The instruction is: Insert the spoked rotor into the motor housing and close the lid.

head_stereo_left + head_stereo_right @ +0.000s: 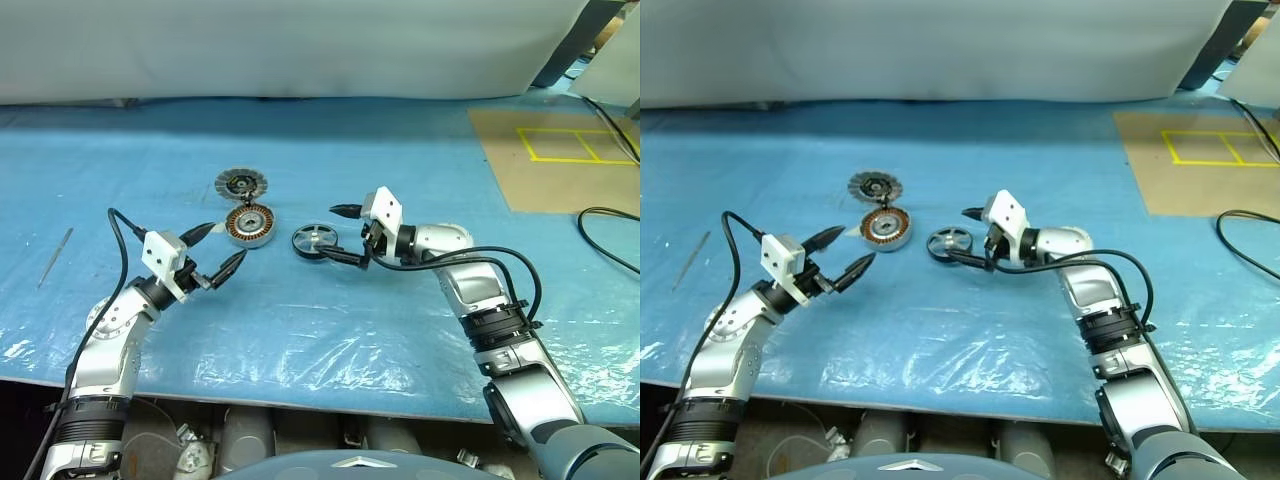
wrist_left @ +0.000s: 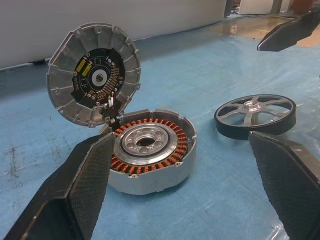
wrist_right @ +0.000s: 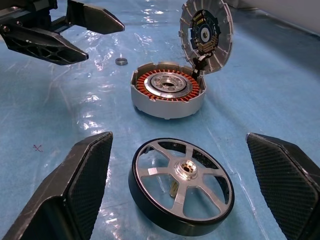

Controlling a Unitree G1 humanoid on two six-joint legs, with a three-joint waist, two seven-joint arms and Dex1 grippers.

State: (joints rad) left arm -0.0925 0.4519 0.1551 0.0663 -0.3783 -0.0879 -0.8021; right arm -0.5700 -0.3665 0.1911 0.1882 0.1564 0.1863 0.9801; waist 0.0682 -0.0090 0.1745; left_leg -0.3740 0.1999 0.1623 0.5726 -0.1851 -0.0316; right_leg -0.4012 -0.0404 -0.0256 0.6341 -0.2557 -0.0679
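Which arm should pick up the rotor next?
Right, most likely. The right end effector is open with the spoked rotor lying flat between its fingers, as its wrist view shows. The left end effector, also open, sits by the motor housing, whose lid stands open.

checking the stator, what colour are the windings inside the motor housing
Copper-orange, ringing the silver hub of the motor housing; clearest in the left wrist view.

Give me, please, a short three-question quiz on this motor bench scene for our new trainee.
1. True or false: the lid lies flat over the motor housing.
2. What lies between the right gripper fingers: A the spoked rotor, B a screwdriver, C the housing?
3. Fill in: both the left gripper and the right one are ____.

Key: 1 false, it stands open beside the housing; 2 A; 3 open.
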